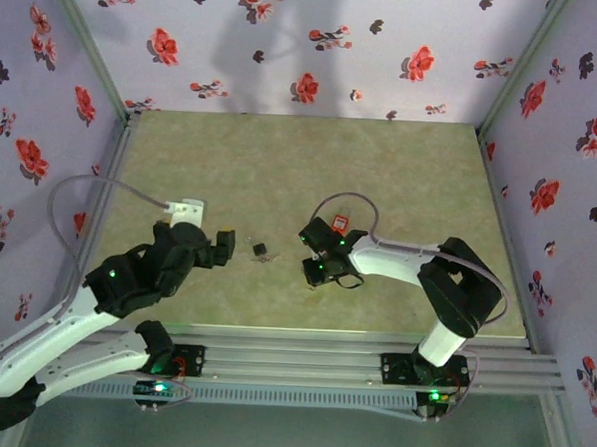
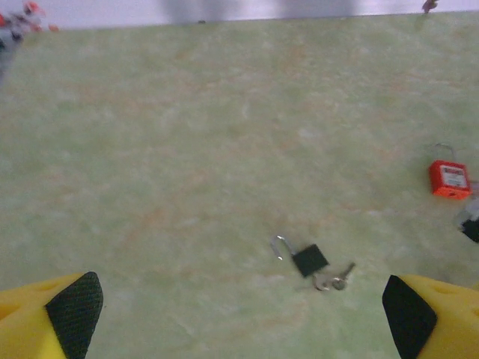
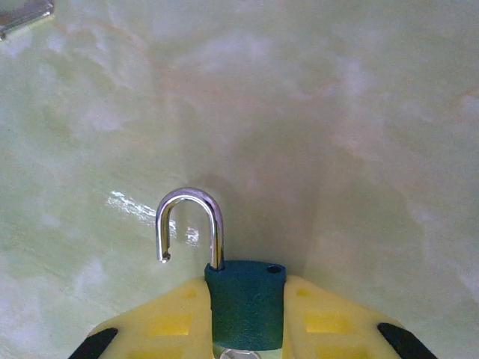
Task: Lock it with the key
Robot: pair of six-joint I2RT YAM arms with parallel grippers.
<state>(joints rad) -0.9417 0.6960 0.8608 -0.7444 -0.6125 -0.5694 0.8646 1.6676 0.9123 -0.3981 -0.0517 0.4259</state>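
The right gripper [image 3: 245,286] was closed on the body of a green padlock [image 3: 245,305]. The lock stood upright between the yellow fingers, and its shackle [image 3: 191,221] pointed to 12 o'clock in the right wrist view. The shackle was open, with its free end hanging on the 9 o'clock side of the body. It could not be told whether a key sat in the bottom of this lock.

The left gripper [image 2: 239,318] held nothing, and its two fingers were spread wide over the table [image 2: 187,134]. In the left wrist view a black padlock [image 2: 310,259] lay flat on the table, between 1 and 2 o'clock from the gap of the fingers and near to them. Its shackle was also open. The key [image 2: 343,276] lay just beside the body of this lock. Together they made one line, with the shackle toward 10 o'clock and the key toward 4 o'clock.

In the top view this lock lay between the two grippers, at 3 o'clock from the left one, which seemed a little nearer. The free left gripper therefore seemed the better one to take the key, and it would probably need to shift toward 2 o'clock first.

Farther away, a red padlock [image 2: 449,179] lay apart from the black one, close to the right arm.
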